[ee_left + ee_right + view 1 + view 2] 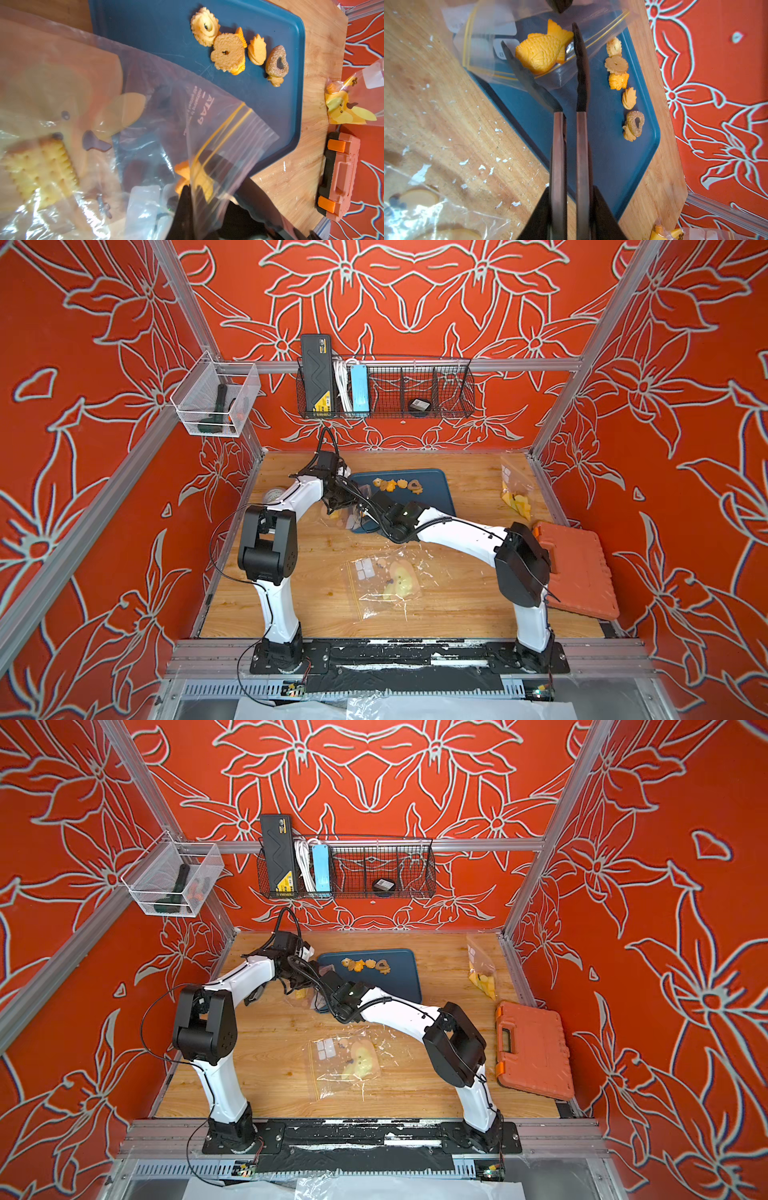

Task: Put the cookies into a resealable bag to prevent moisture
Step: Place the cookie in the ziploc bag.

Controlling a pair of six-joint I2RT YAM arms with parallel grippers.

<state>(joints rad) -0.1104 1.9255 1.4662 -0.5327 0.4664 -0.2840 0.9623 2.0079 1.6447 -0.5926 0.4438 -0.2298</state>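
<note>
Several small orange, yellow and brown cookies [399, 485] [365, 965] [228, 54] [618, 83] lie in a row on the blue tray [432, 497] [602, 155]. My left gripper [190, 209] is shut on the edge of the clear resealable bag [207, 116] [483, 25], holding its mouth up over the tray's near corner. My right gripper [569, 207] is shut on the brown handles of black-tipped tongs [581, 83]. The tong tips pinch an orange fish cookie [539, 54] [182, 170] just inside the bag's mouth. A yellow square cracker [41, 166] lies deeper in the bag.
A second clear bag with yellow prints [386, 580] lies flat on the wooden table in front of the arms. A third bag [515, 493] sits at the back right. An orange tool case [577, 568] lies along the right edge. Both arms cross above the tray's left side.
</note>
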